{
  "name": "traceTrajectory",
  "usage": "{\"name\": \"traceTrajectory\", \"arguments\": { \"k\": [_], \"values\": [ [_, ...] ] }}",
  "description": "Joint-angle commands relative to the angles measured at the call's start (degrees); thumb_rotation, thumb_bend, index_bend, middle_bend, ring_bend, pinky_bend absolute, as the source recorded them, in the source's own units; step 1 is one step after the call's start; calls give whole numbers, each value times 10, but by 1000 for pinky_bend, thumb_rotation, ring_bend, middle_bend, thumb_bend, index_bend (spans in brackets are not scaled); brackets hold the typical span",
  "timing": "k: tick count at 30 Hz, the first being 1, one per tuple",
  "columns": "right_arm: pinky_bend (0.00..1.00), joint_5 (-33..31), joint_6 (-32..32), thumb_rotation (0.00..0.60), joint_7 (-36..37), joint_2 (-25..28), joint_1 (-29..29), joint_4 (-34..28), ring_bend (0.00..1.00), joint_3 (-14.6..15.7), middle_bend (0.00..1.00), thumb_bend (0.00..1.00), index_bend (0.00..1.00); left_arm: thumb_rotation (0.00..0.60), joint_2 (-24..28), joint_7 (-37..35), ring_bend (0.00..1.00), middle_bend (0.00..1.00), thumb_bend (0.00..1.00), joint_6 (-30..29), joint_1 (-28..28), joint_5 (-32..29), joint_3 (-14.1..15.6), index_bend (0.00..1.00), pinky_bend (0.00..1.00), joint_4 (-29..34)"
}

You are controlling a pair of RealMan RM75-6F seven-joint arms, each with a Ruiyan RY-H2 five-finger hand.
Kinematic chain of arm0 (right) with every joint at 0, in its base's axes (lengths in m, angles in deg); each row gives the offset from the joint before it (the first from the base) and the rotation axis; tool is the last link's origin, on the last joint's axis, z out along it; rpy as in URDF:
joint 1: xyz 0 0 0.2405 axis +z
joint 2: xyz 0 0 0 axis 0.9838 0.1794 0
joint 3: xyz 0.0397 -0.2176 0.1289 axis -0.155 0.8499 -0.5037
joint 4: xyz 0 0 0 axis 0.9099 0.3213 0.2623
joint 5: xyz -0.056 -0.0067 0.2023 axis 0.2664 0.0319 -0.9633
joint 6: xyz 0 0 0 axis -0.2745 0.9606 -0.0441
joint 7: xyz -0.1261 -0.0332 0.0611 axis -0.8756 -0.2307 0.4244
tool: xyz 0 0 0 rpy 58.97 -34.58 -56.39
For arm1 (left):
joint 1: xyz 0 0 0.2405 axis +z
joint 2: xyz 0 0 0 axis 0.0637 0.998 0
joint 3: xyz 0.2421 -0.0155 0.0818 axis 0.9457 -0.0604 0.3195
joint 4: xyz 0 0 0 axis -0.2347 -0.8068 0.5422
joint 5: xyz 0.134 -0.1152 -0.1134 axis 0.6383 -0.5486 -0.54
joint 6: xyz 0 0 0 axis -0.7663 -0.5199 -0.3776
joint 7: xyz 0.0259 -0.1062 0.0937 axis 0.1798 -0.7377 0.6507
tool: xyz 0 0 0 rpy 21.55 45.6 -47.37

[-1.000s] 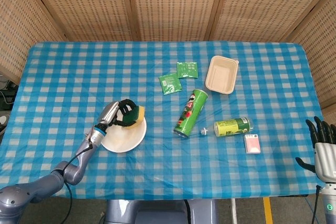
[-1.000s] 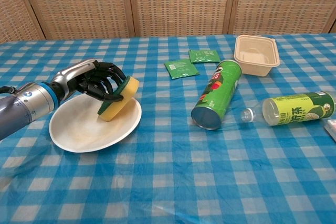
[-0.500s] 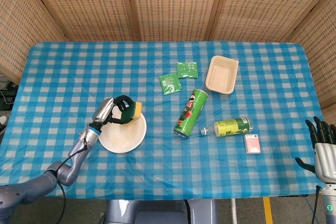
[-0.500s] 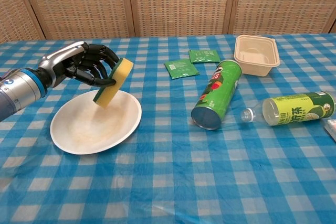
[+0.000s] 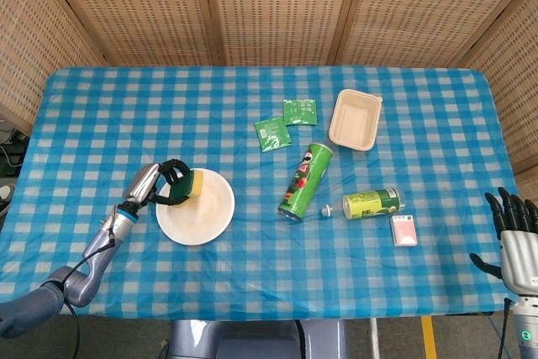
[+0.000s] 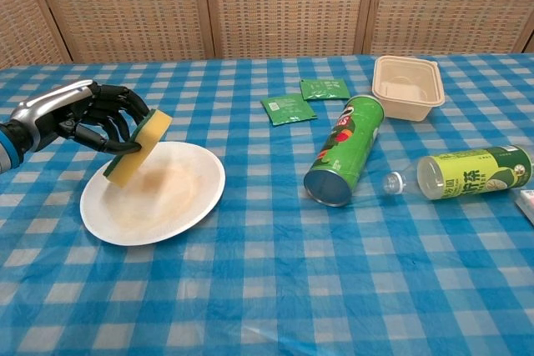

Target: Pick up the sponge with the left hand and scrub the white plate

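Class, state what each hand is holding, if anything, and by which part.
The left hand grips the sponge by its upper end, fingers wrapped over the green side. The right hand holds nothing.

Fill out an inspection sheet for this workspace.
Surface: table under blue checked cloth.
Job's things: sponge held tilted at the white plate's left rim.
Clutter: chip can and bottle lying down, tray, two green packets, small pink box.
Robot hands: left robot hand grips sponge; right robot hand idle off table's right edge, fingers apart.
Cables: cable along the left arm.
Surroundings: woven screens.
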Motion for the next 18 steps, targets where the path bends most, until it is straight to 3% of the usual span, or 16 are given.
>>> {"name": "traceTrajectory", "arguments": {
  "k": [1, 18],
  "values": [
    [0, 0, 0, 600, -2, 0, 0, -1, 0, 0, 0, 0, 0, 600, -11, -16, 485, 502, 309, 0, 3, 3, 4, 609, 491, -17],
    [0, -8, -4, 600, -2, -2, 1, 3, 0, -2, 0, 0, 0, 600, -60, -48, 485, 502, 335, 25, 2, 6, 14, 609, 491, -105]
  ]
}}
